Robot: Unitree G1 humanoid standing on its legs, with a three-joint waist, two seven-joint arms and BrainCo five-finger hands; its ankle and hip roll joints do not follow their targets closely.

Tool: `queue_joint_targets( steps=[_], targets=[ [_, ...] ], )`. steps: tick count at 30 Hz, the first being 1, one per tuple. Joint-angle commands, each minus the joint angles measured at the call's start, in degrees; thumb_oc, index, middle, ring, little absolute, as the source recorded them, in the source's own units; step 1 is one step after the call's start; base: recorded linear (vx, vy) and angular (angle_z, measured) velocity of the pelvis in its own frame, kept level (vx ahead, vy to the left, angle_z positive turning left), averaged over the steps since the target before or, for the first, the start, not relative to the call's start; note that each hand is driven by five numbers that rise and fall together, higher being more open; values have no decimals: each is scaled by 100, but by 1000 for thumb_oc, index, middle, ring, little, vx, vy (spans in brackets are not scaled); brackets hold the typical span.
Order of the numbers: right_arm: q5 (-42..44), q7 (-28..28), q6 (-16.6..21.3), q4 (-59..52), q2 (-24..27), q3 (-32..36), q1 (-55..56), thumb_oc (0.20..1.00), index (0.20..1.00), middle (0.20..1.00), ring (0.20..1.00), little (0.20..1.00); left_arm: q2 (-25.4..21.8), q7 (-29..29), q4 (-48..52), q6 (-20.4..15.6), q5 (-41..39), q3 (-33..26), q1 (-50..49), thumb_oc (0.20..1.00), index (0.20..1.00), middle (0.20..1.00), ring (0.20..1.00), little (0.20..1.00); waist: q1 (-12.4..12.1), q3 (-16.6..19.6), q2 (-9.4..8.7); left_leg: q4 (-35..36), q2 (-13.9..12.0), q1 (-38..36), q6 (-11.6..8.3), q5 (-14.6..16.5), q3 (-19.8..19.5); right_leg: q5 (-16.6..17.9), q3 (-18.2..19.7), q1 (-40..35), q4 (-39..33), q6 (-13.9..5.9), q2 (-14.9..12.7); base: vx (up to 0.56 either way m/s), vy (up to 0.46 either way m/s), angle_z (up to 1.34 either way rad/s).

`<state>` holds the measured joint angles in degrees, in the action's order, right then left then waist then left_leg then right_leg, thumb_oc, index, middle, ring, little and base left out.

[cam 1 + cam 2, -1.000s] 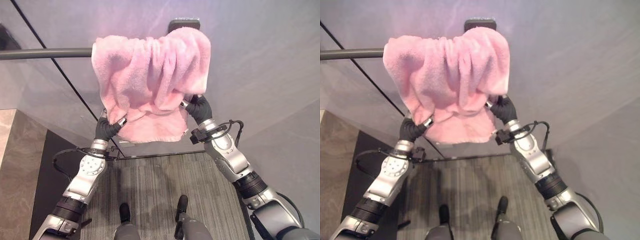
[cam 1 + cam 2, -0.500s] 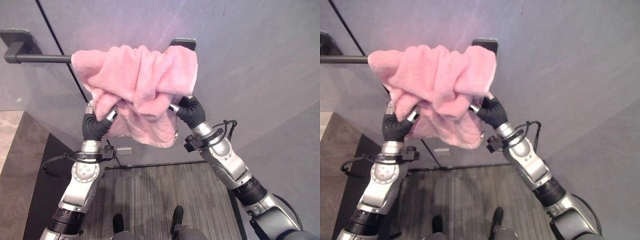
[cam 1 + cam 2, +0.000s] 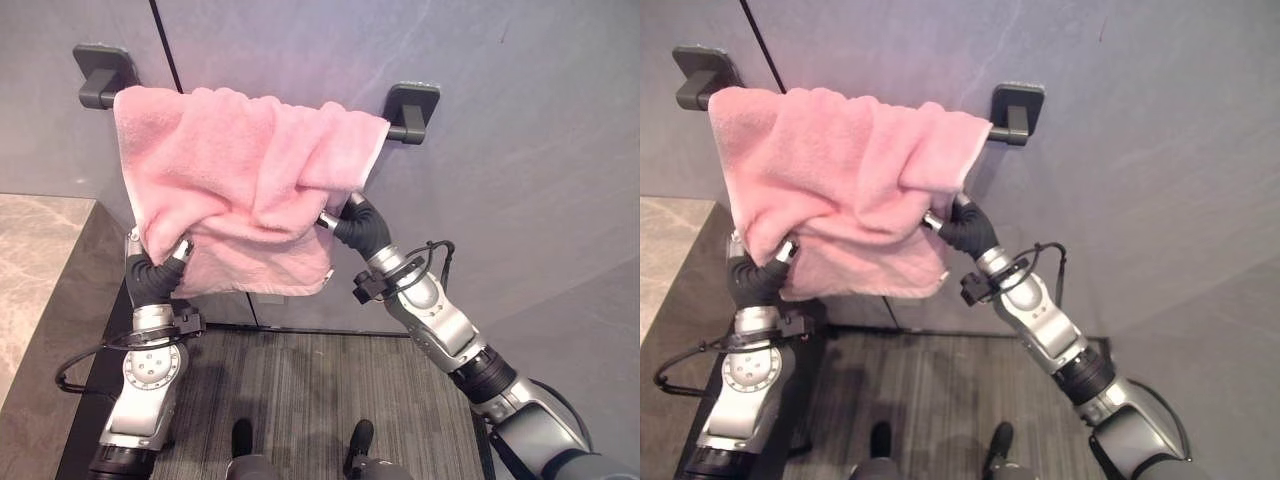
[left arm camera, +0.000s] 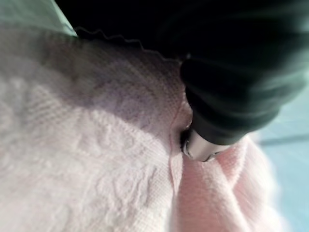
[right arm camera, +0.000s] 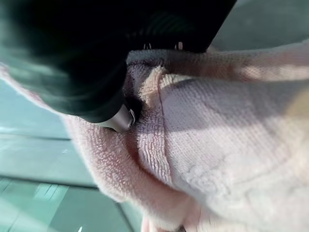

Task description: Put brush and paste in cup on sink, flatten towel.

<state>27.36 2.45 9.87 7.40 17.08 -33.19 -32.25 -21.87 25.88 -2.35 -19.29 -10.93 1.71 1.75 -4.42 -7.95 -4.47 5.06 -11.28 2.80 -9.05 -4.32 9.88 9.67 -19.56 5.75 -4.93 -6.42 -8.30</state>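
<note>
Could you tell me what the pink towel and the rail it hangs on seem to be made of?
The pink towel looks like soft terry cloth: looped, fuzzy pile and a woven hem band. The towel rail with its wall brackets looks like matte black metal, possibly coated; the finish alone leaves that open.

Head stereo pair looks down at the wall-mounted towel (image 3: 230, 180); both wrist cameras sit very close against that same towel.
</note>
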Motion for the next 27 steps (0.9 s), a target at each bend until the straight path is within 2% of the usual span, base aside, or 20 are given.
queue_joint_targets(
  steps=[1, 3, 4, 7, 8, 9, 10, 11, 12, 22, 25, 27],
  targets=[
    [22, 325, 207, 545, -491, -82, -200, 200, 200, 200, 200, 200, -53, 340, -477, -198, -174, 456, 612, 200, 200, 200, 200, 200, 30, -35, -53, -6, 155, 106, 71, -143, -123, -183, -25, -581, -7, -518, -508, 0, 0, 0],
    [-298, 432, 200, 690, -547, -100, -199, 200, 200, 200, 200, 200, -139, 221, -480, -153, -52, 579, 577, 200, 200, 200, 200, 200, 43, -27, -24, -6, 161, 34, 95, -111, -101, -195, 1, -619, -7, -527, -514, 18, 10, -1],
    [-217, 408, 173, 730, -636, -125, -159, 266, 266, 266, 266, 266, -116, 196, -524, -134, -70, 612, 542, 200, 200, 200, 200, 200, 55, 6, -14, -6, 162, -13, 112, -90, -85, -207, 13, -646, -7, -526, -522, 31, 11, -3],
    [-52, 394, 151, 744, -730, -143, -80, 294, 294, 294, 294, 294, -62, 267, -740, -45, -120, 628, 522, 200, 200, 200, 200, 200, 89, 59, 0, -6, 166, -106, 125, -62, -44, -231, 45, -698, -7, -525, -522, 44, 13, -2],
    [-14, 397, 146, 791, -759, -144, -72, 373, 373, 373, 373, 373, -40, 339, -874, 6, -76, 673, 568, 200, 200, 200, 200, 200, 98, 75, 5, -6, 163, -138, 123, -61, -27, -241, 63, -722, -7, -521, -521, 0, 0, 0],
    [94, 450, 107, 837, -773, -139, -22, 1000, 1000, 1000, 1000, 1000, 4, 381, -954, 66, -126, 702, 589, 398, 398, 398, 398, 398, 116, 101, 27, -6, 164, -178, 126, -56, -12, -257, 80, -742, -7, -515, -510, 0, 0, 0],
    [94, 451, 106, 836, -772, -140, -21, 1000, 1000, 1000, 1000, 1000, 5, 382, -954, 66, -126, 703, 589, 495, 495, 495, 495, 495, 115, 101, 28, -6, 163, -180, 125, -55, -12, -258, 80, -744, -7, -515, -509, 0, 0, 0],
    [98, 480, 97, 866, -767, -127, 21, 1000, 1000, 1000, 1000, 1000, 3, 388, -961, 98, -87, 701, 549, 693, 693, 693, 693, 693, 127, 122, 40, -6, 162, -204, 130, -52, -7, -270, 84, -765, -7, -514, -502, 0, 0, 0],
    [123, 498, 45, 876, -751, -89, 89, 1000, 1000, 1000, 1000, 1000, 3, 390, -949, 185, 15, 688, 471, 1000, 1000, 1000, 1000, 1000, 138, 163, 51, -6, 151, -237, 133, -46, 6, -286, 90, -796, -7, -511, -500, 0, 0, 0],
    [205, 523, -73, 828, -530, 106, 590, 1000, 1000, 1000, 1000, 1000, 14, 665, -1028, 627, 478, 336, 16, 1000, 1000, 1000, 1000, 1000, 169, 352, 115, -6, 125, -330, 127, -26, 54, -312, 102, -866, -7, -506, -500, 0, 0, 0],
    [-44, 501, -109, 794, -315, 235, 812, 1000, 1000, 1000, 1000, 1000, -27, 723, -948, 709, 673, 96, -239, 1000, 1000, 1000, 1000, 1000, 179, 387, 124, -6, 123, -383, 145, -6, 77, -321, 123, -889, -7, -515, -501, -1, 5, -6],
    [-446, 486, -73, 647, 67, 549, 1144, 1000, 1000, 1000, 1000, 1000, -110, 789, -724, 726, 983, -261, -528, 1000, 1000, 1000, 1000, 1000, 221, 420, 135, -6, 123, -438, 157, 25, 107, -327, 141, -914, -7, -526, -509, 12, 19, -15]
  ],
)
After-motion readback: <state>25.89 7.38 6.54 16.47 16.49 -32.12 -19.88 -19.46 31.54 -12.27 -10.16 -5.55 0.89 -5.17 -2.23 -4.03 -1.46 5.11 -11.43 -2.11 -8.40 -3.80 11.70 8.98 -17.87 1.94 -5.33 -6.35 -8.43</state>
